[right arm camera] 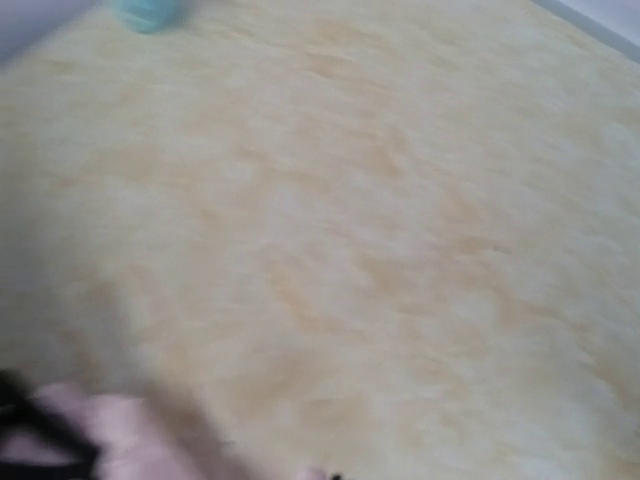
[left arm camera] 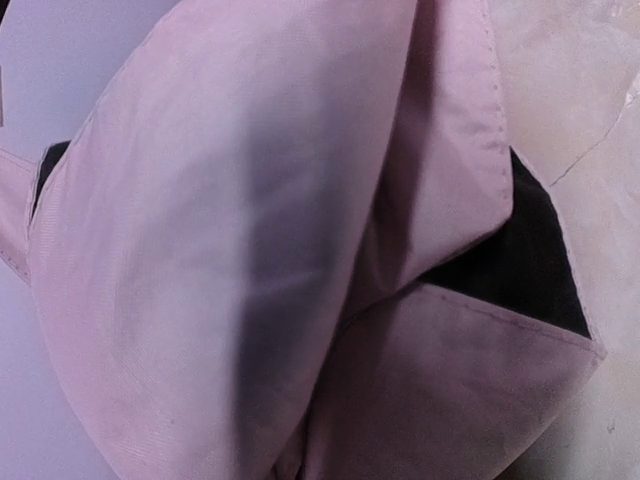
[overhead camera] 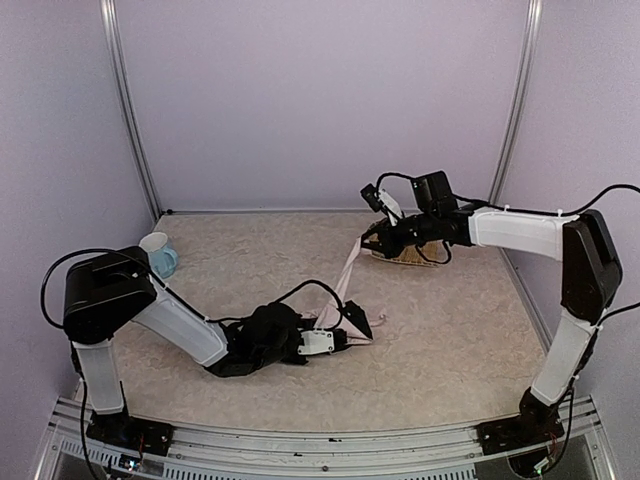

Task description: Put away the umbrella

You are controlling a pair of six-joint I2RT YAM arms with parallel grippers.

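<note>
The umbrella (overhead camera: 347, 290) stretches from the table's middle up to the back right, pale pink with black lining. My left gripper (overhead camera: 338, 340) lies low on the table at its bunched canopy end (overhead camera: 358, 325) and seems shut on the fabric. In the left wrist view the pink canopy (left arm camera: 250, 230) and a patch of black lining (left arm camera: 520, 270) fill the frame and hide the fingers. My right gripper (overhead camera: 374, 236) holds the umbrella's upper end off the table. The right wrist view is blurred and shows a bit of pink (right arm camera: 110, 440) at the bottom left, with no fingers in sight.
A woven bamboo tray (overhead camera: 412, 257) sits at the back right, just behind my right gripper. A white and blue mug (overhead camera: 158, 254) stands at the back left and shows as a blur in the right wrist view (right arm camera: 150, 12). Metal posts stand at the back corners.
</note>
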